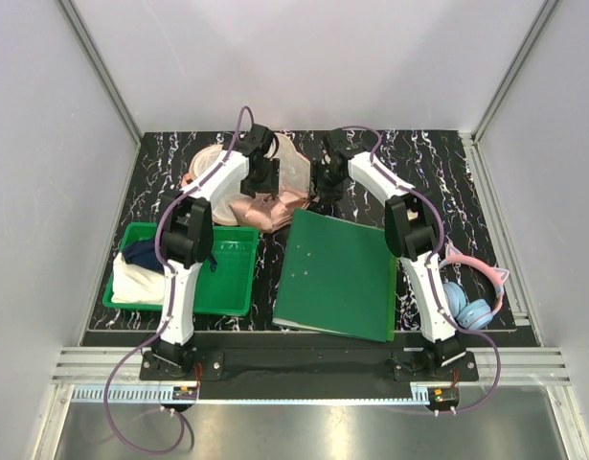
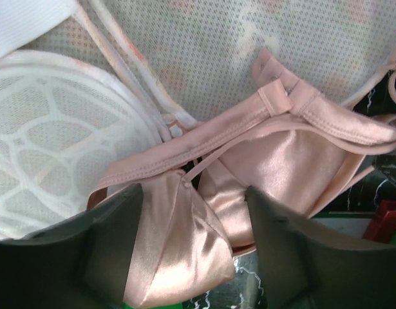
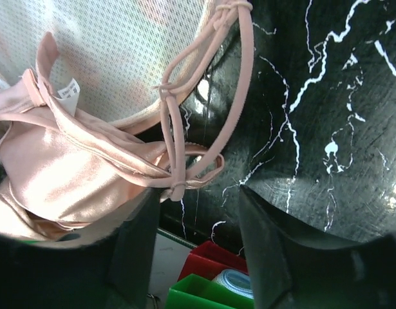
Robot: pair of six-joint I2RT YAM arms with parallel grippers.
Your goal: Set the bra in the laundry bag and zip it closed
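Note:
The pale pink bra (image 1: 260,206) lies bunched at the back of the table, against the front of the open laundry bag (image 1: 292,165). In the left wrist view the bag's pale mesh lining (image 2: 217,58) fills the top and the shiny bra (image 2: 294,161) lies below it. My left gripper (image 2: 192,193) is open, its jaws standing either side of a folded bra cup; it hovers over the bra (image 1: 263,182). My right gripper (image 3: 199,196) is open and empty just right of the bra (image 3: 62,174), whose thin straps (image 3: 185,109) loop past its left finger; from above it is beside the bag (image 1: 325,187).
A green bin (image 1: 232,278) at the front left holds dark blue and white cloths. A green folder (image 1: 337,278) lies front centre. Pink and blue headphones (image 1: 471,292) lie at the right. Red and green boxes (image 3: 210,283) show low in the right wrist view.

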